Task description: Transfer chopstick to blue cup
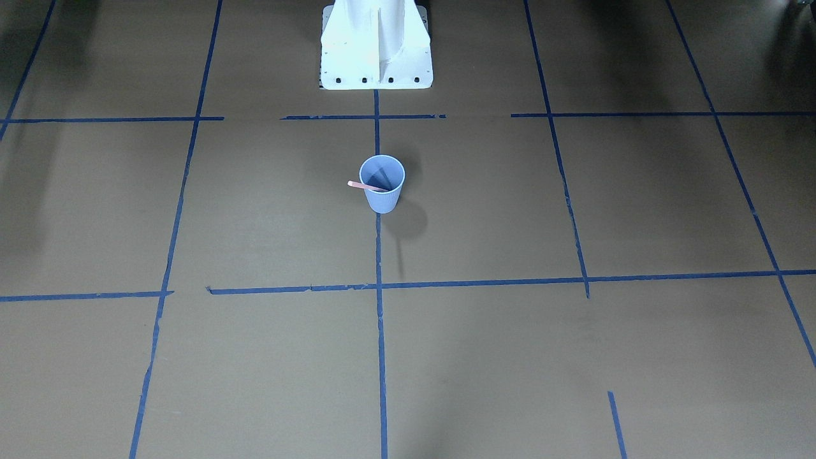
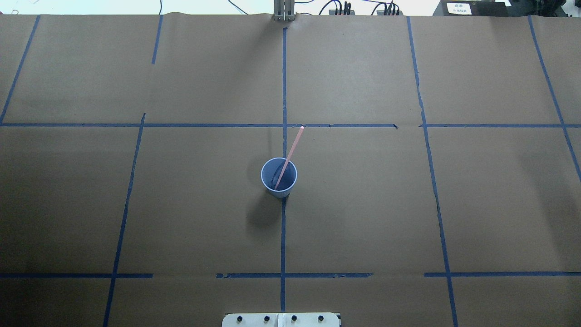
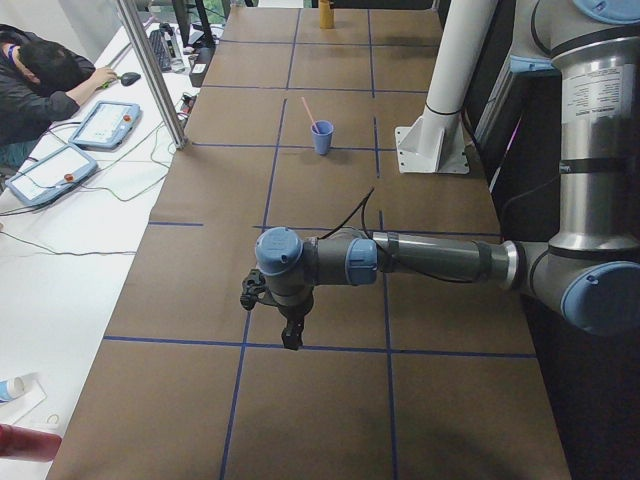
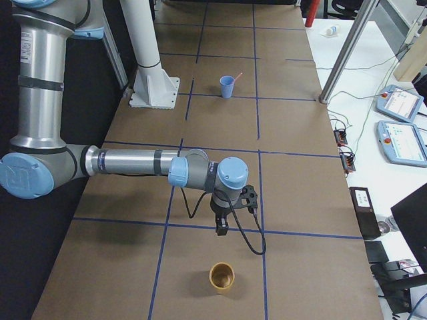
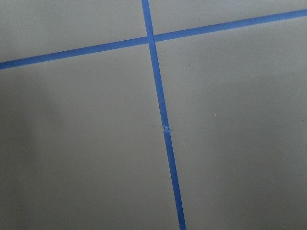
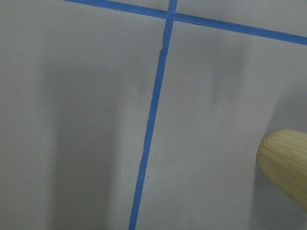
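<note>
The blue cup stands upright at the table's middle, on a blue tape line. The pale pink chopstick stands in it, leaning on the rim, its upper end sticking out. In the overhead view the cup holds the chopstick, which slants to the far right. Both show small in the side views: cup. My left gripper and right gripper hang over bare table far from the cup. I cannot tell whether either is open or shut.
A bamboo cup stands near the right gripper, and also shows in the right wrist view. The white pedestal stands behind the blue cup. An operator and teach pendants sit at the side desk, past a metal post.
</note>
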